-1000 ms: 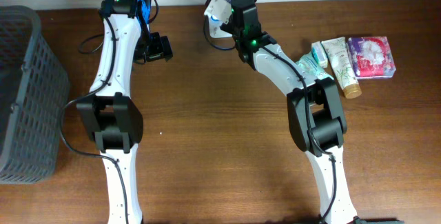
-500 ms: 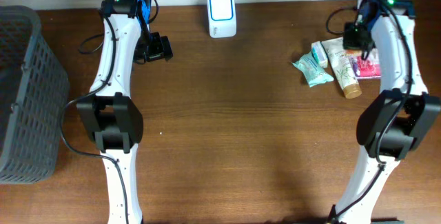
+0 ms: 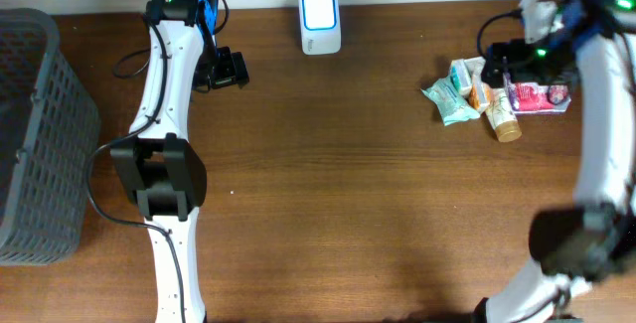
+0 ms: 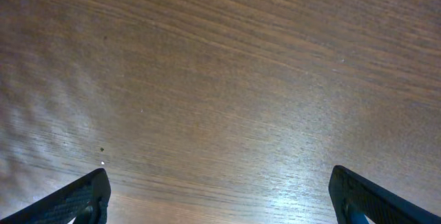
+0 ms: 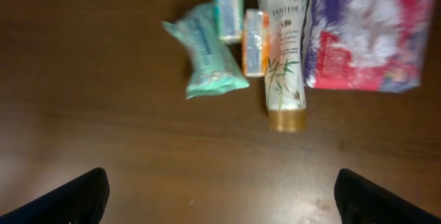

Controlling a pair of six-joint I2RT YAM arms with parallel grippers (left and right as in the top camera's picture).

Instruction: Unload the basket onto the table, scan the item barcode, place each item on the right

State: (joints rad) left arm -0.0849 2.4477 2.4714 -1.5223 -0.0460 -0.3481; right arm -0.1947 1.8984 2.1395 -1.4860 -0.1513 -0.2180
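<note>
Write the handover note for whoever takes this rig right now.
Left gripper: open, empty, over the table.
Right gripper: open, empty, beside the items.
Teal packet, orange pack, Pantene tube and purple pack lie together at right; scanner stands at the back edge.
Done: no scan can be confirmed.
Left: pick an item, show its barcode to the scanner.

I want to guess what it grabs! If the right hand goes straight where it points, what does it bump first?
Probably the bare wooden table, just short of the Pantene tube and teal packet, though depth is unclear. The right hand stands open.
</note>
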